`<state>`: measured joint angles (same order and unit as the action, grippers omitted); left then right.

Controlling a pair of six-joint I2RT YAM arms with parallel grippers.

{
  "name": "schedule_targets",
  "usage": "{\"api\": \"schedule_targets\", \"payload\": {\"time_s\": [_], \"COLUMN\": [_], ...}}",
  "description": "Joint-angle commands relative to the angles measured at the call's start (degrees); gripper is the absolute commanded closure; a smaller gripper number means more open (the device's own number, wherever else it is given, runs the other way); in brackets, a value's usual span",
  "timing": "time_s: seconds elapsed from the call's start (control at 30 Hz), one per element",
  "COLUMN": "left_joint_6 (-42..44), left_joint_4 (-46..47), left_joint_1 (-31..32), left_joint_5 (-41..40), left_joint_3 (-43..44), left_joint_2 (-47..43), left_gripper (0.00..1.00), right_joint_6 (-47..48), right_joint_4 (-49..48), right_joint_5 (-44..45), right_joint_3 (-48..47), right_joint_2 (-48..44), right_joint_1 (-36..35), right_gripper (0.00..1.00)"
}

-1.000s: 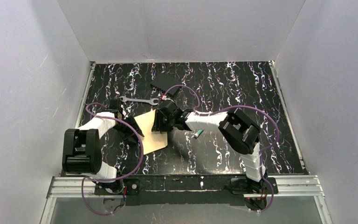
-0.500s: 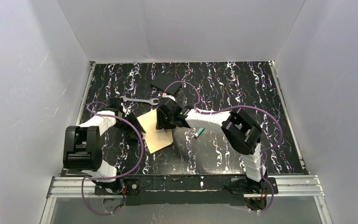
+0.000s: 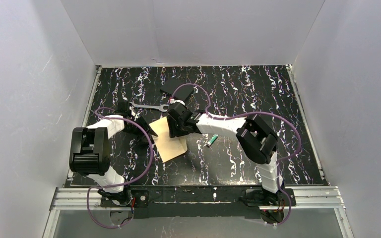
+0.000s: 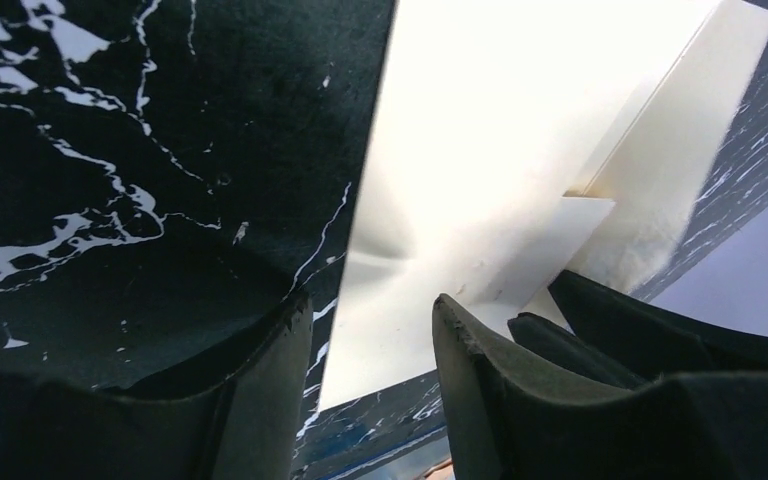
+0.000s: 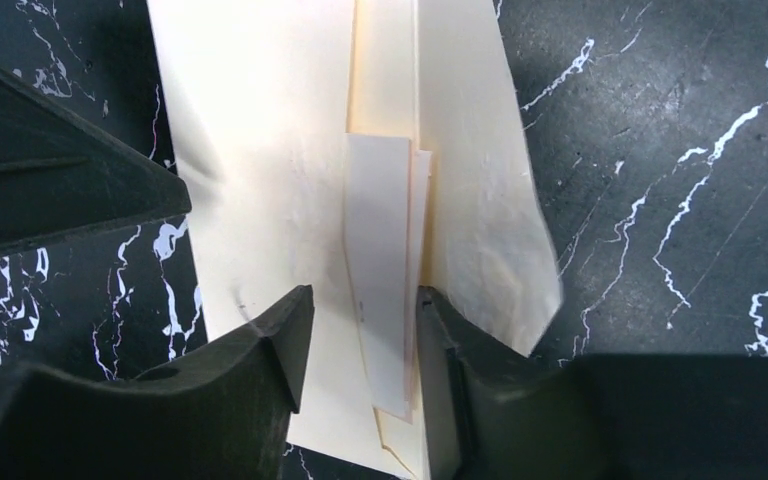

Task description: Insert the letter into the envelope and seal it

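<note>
The cream envelope (image 3: 172, 144) lies flat on the black marbled table between the two arms. It also shows in the left wrist view (image 4: 480, 130) and the right wrist view (image 5: 260, 150). My left gripper (image 3: 149, 130) is open, its fingertips (image 4: 368, 305) low over the envelope's left edge. My right gripper (image 3: 174, 130) is open at the envelope's far end. A narrow pale paper flap (image 5: 378, 250) stands up between its fingers (image 5: 363, 295), against the right finger. A tan layer edges that flap. I cannot tell the letter apart as a separate sheet.
A metal wrench (image 3: 149, 106) lies just beyond the grippers. A black flat square (image 3: 174, 89) lies further back. A small green object (image 3: 210, 142) lies right of the envelope, under the right forearm. White walls enclose the table on three sides.
The envelope has slid and turned slightly to the right and now lies flatter. Both grippers have moved a little toward the far side; the left forearm swung further back.
</note>
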<state>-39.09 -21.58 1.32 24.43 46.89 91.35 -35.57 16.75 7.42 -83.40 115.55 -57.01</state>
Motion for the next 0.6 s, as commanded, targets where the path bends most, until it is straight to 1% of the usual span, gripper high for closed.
{"api": "schedule_targets", "payload": {"time_s": [0.0, 0.13, 0.27, 0.33, 0.4, 0.57], "left_joint_6": [0.07, -1.33, -2.21, -2.33, -1.75, -0.1], "left_joint_4": [-0.04, 0.05, 0.38, 0.49, -0.22, -2.3], "left_joint_1": [0.24, 0.69, 1.7, 1.88, 1.87, 1.84], "left_joint_5": [0.59, 1.52, 2.23, 1.89, 0.61, -0.94], "left_joint_3": [-0.04, -0.76, -1.47, -1.79, -1.54, 0.1], "left_joint_2": [2.04, 2.51, 3.16, 3.22, 2.96, 2.21], "left_gripper": [0.54, 0.56, 0.56, 0.56, 0.56, 0.56], "right_joint_6": [1.28, -0.32, -2.4, -3.15, -3.53, -2.45], "right_joint_4": [2.51, 0.73, -2.94, -4.84, -6.21, -4.72], "right_joint_5": [-0.39, -4.31, -9.37, -11.01, -10.89, -6.11], "right_joint_3": [-3.72, -2.85, -1.06, 0.12, 0.87, 0.1], "right_joint_2": [2.36, 3.19, 3.39, 3.02, 2.12, -1.25], "right_joint_1": [0.14, 0.46, 1.72, 2.36, 2.58, 2.64], "right_gripper": [0.55, 0.63, 0.64, 0.61, 0.57, 0.46]}}
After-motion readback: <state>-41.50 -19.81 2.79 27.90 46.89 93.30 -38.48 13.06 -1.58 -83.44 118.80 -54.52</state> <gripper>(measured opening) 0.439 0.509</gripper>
